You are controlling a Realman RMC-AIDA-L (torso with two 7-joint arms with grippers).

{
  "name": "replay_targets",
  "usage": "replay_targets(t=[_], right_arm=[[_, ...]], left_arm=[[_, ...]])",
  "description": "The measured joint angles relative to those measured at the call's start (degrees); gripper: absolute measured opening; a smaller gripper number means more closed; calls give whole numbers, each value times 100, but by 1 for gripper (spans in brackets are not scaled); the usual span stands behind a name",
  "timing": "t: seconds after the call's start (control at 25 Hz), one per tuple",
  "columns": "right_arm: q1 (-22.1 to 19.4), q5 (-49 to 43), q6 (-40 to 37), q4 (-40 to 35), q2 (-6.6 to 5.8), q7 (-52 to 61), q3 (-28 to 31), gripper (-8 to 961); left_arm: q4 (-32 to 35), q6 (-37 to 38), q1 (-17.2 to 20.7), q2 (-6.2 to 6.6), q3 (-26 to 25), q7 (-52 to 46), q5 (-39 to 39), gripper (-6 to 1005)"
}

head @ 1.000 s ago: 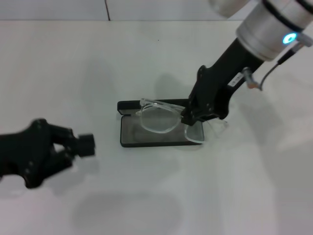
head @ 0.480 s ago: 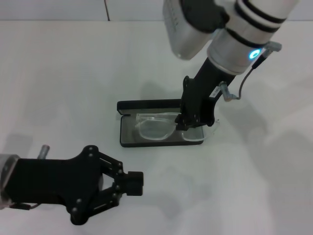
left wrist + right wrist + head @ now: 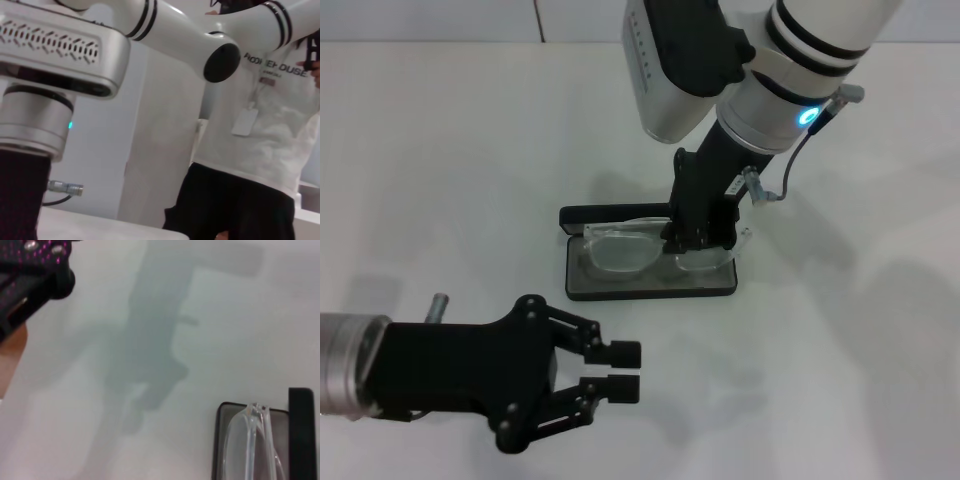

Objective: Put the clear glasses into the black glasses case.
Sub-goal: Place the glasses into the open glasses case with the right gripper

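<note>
Near the table's front middle: left gripper, moving and starting to open, fingers nearly closed with a thin gap, nothing held. Keep clear of the case.

At table centre: case open, lid laid back toward the far edge. Glasses low over the grey lining, left lens inside the tray outline, right end sticking out to the right of the right gripper. Gripper appears clamped on the glasses near the right lens; fingertips hidden by its own body, so grip judged, not confirmed.

To finish well: lower straight down until the frame rests flat in the lining; check that the right arm tip does not overhang the case's right edge; release only when seated; withdraw vertically to avoid dragging the frame out.

Head view: whole layout, both grippers. Right wrist view: only one end of the glasses sitting in the case. Left wrist view: neither item; only the right arm and a bystander.
</note>
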Motion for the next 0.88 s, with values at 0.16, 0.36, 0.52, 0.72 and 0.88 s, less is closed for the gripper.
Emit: replay_targets(t=[0.16, 0.36, 0.52, 0.72, 0.88], right_arm=[[54, 24, 138, 77, 0, 50, -144, 125], [171, 209, 327, 300, 0, 134, -328, 127], [209, 244, 431, 395, 0, 154, -491, 129], [209, 261, 558, 460, 0, 204, -614, 131], [184, 307, 643, 514, 0, 190, -628, 132]], left_arm=[[0, -161, 11, -30, 27, 92, 7, 136], [1, -184, 48, -38, 30, 264, 8, 294], [-7, -198, 57, -62, 31, 380, 8, 346], [-23, -306, 62, -93, 16, 426, 8, 358], [-63, -374, 52, -117, 13, 470, 8, 357]])
